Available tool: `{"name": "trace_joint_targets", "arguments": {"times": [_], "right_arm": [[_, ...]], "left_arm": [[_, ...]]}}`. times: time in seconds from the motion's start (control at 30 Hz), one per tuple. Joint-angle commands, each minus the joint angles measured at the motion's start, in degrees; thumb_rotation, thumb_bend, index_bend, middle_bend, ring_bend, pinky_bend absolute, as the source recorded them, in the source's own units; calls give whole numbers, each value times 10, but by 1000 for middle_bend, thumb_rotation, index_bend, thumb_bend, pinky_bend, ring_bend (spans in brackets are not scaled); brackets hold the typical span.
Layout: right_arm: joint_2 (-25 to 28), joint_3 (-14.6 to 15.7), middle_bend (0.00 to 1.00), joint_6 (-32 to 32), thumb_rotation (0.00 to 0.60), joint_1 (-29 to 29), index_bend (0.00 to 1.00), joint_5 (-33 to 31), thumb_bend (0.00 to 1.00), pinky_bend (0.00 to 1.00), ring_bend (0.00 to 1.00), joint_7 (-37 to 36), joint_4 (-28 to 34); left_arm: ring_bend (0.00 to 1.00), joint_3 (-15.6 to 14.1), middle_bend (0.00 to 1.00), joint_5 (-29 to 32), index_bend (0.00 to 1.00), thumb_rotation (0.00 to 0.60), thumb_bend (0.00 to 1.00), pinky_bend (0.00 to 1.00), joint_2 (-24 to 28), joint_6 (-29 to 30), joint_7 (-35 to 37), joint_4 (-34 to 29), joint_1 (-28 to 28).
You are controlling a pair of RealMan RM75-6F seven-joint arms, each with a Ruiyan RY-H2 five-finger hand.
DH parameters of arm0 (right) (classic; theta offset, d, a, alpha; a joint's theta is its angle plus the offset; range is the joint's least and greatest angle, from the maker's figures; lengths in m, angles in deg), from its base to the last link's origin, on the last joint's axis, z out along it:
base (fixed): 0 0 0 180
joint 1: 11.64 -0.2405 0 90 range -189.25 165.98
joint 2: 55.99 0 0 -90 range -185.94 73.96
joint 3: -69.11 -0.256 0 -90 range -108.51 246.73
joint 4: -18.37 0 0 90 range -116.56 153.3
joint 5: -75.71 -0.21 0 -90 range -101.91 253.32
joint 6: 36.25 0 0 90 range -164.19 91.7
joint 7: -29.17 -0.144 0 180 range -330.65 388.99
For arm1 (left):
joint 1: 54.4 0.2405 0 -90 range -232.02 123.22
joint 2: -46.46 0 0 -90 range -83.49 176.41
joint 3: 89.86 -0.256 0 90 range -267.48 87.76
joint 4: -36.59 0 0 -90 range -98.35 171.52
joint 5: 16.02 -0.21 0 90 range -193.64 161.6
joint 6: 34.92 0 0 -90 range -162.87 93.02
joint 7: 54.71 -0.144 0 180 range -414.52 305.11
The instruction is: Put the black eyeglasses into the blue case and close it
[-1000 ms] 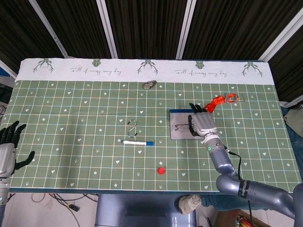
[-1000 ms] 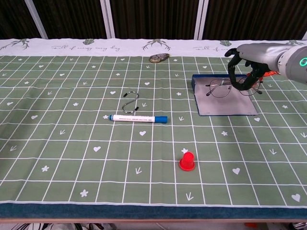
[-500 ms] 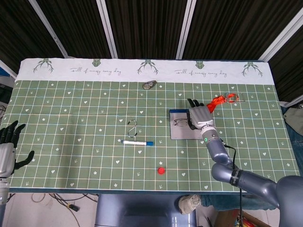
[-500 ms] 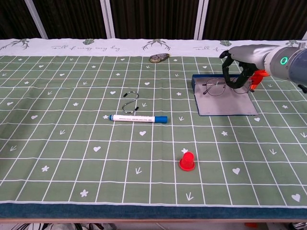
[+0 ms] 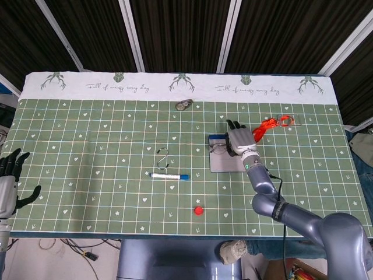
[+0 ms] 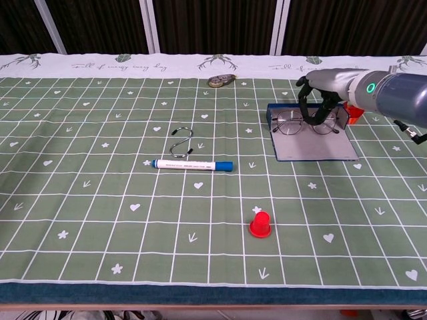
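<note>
The blue case point(image 6: 313, 148) lies open at the right of the table, its grey inside facing up and its blue edge at the back; in the head view the case point(image 5: 224, 163) is mid right. My right hand point(image 6: 321, 99) holds the black eyeglasses point(image 6: 291, 125) by the middle, over the back part of the case. From above, the right hand point(image 5: 239, 140) covers the right part of the eyeglasses point(image 5: 217, 147); I cannot tell whether they touch the case. My left hand point(image 5: 8, 182) hangs at the table's left edge, fingers spread, holding nothing.
A blue-capped white marker point(image 6: 192, 164) and a metal S-hook point(image 6: 181, 142) lie mid-table. A small red cap point(image 6: 259, 225) stands nearer the front. A red item point(image 5: 269, 126) lies just right of the case, and a small metal object point(image 6: 220, 81) sits at the back.
My right hand has moved left and toward the back of the case, carrying the eyeglasses with it. The left hand has barely shifted.
</note>
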Motion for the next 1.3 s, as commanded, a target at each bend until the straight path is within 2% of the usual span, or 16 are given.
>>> {"name": "trace_joint_targets", "arguments": {"times": [0.03, 0.17, 0.23, 0.5, 0.6, 0.73, 0.87, 1.0, 1.07, 1.13, 1.2, 1.3], "right_arm": [[-8, -1, 0, 4, 600, -5, 528, -2, 506, 185, 73, -4, -13], [-6, 3, 0, 1, 600, -5, 246, -2, 485, 185, 60, 0, -13], [-3, 3, 0, -4, 600, -4, 191, -3, 479, 184, 58, 1, -8], [27, 9, 0, -32, 600, 5, 61, -23, 389, 185, 25, 29, 47], [38, 9, 0, -41, 600, 7, 49, -31, 383, 185, 25, 38, 70], [67, 3, 0, -81, 600, 22, 50, -26, 383, 184, 27, 35, 138], [104, 13, 14, -141, 600, 59, 50, 7, 381, 185, 47, 20, 230], [133, 43, 132, -196, 600, 109, 50, 61, 378, 191, 172, -11, 305], [135, 52, 182, -209, 600, 122, 51, 76, 383, 244, 236, -22, 314], [134, 63, 224, -218, 600, 135, 54, 90, 399, 361, 303, -32, 318], [131, 68, 292, -221, 600, 142, 59, 98, 450, 504, 380, -39, 316], [125, 76, 393, -214, 600, 144, 71, 99, 535, 600, 455, -36, 306]], "left_arm": [[0, 0, 0, 0, 87, 600, 291, 0, 0, 0, 0, 0, 0], [0, 0, 0, 0, 87, 600, 291, 0, 0, 0, 0, 0, 0], [0, 0, 0, 0, 87, 600, 291, 0, 0, 0, -1, 0, 0], [0, -1, 0, -1, 87, 600, 291, 0, -1, 3, -7, 0, 1], [0, -2, 0, -2, 87, 600, 291, 0, -2, 4, -8, 0, 1], [0, -2, 0, -4, 87, 600, 292, 0, -3, 6, -10, 0, 2], [0, -2, 0, -5, 87, 600, 294, 0, -4, 8, -11, 1, 2], [0, -2, 0, -5, 87, 600, 300, 0, -6, 10, -15, 0, 3], [0, -2, 0, -4, 87, 600, 300, 0, -6, 10, -16, 0, 3], [0, -2, 0, -5, 87, 600, 300, 0, -8, 12, -18, -1, 3], [0, -2, 0, -6, 87, 600, 302, 0, -9, 14, -20, -2, 4], [0, -2, 0, -7, 87, 600, 306, 0, -11, 17, -21, -2, 5]]}}
